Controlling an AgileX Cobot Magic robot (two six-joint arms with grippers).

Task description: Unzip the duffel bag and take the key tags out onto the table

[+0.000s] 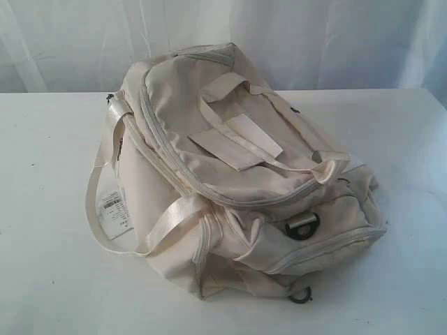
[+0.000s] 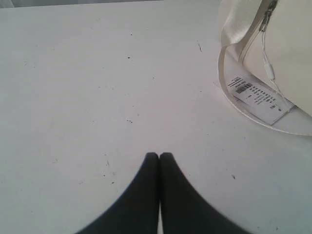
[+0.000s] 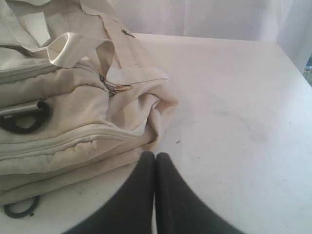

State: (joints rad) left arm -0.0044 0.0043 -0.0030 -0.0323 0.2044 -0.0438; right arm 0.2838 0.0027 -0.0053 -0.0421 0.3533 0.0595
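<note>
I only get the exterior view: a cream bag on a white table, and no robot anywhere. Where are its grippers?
Observer: The left gripper is shut, over bare table, off to the side of the duffel bag near its paper label.
Operator: And the other one?
Observer: The right gripper is shut too, right by the bag's end, where a zipper pull shows.

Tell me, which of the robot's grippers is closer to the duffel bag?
The right. The right gripper, closed, sits just beside the duffel bag at its end corner. The left gripper is over bare table, with the bag's strap and paper tag a clear gap away.
</note>
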